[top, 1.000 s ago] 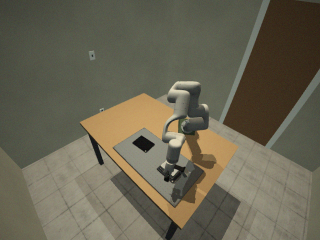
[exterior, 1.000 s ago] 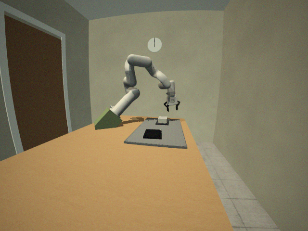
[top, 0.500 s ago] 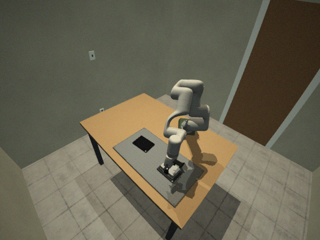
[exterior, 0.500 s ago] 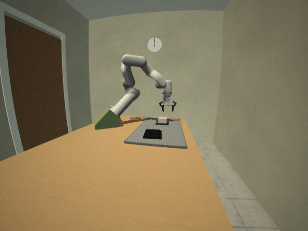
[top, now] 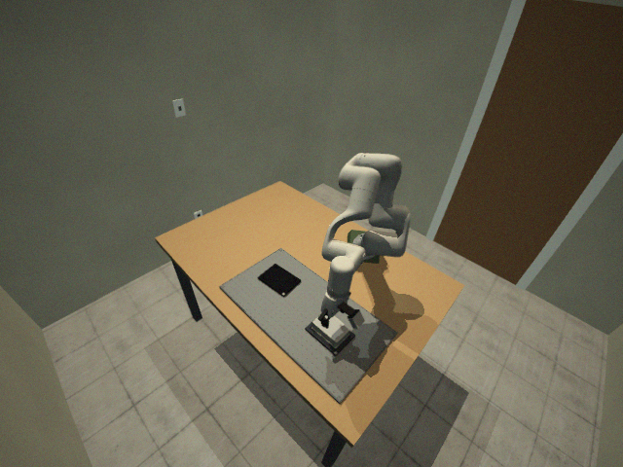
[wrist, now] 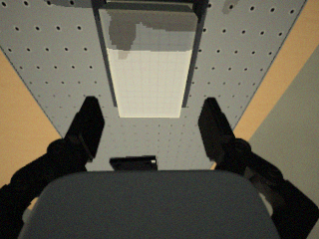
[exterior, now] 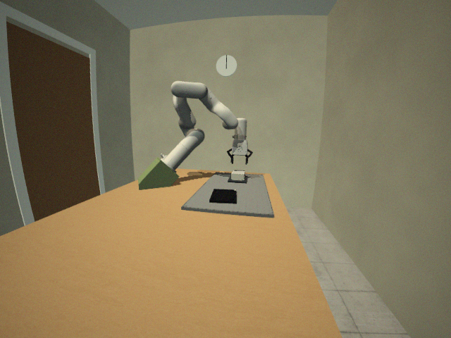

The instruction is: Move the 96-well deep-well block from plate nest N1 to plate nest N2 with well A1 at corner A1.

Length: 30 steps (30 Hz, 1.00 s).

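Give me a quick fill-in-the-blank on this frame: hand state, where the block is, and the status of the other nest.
1. The hand hangs above the deep-well block with its fingers fully ____.
2. The block is seated on its nest on the grey ____ plate that lies on the orange table.
3. The other black nest on that plate has ____ on it.
4. In the exterior view, the hand and the block are ____, with a gap between them.

Missing words: open; perforated; nothing; apart

On the wooden table (top: 241, 226) a grey perforated board (top: 302, 311) carries an empty black nest (top: 278, 279) and the white block (top: 332, 332), with the wide-open gripper (top: 338, 312) just above it.
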### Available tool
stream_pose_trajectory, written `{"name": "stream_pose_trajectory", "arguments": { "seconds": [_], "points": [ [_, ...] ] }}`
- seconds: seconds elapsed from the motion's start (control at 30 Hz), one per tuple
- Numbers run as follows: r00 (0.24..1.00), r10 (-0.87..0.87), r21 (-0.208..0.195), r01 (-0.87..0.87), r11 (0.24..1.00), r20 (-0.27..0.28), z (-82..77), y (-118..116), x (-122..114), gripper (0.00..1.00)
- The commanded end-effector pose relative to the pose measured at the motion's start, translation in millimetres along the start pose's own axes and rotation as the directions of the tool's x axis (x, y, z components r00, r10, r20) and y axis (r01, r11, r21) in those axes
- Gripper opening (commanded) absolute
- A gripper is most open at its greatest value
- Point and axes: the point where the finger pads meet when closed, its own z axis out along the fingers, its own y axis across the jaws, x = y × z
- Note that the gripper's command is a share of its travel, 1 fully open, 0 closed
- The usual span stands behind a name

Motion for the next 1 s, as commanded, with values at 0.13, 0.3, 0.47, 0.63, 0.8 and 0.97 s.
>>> {"name": "stream_pose_trajectory", "arguments": {
  "seconds": [0.13,0.3,0.47,0.63,0.8,0.97],
  "points": [
    [1.0,0.004,-0.003,-0.004,1.0,0.0,-1.8,-1.3,-1.4,1.0],
    [1.0,0.004,-0.003,-0.004,1.0,0.0,-1.9,-1.4,-1.4,1.0],
    [1.0,0.004,-0.003,-0.004,1.0,0.0,4.8,-1.4,-1.4,1.0],
    [1.0,0.004,-0.003,-0.004,1.0,0.0,9.8,-1.4,-1.4,1.0],
    [1.0,0.004,-0.003,-0.004,1.0,0.0,18.1,-1.4,-1.4,1.0],
    [1.0,0.004,-0.003,-0.004,1.0,0.0,26.5,-1.4,-1.4,1.0]
  ]
}}
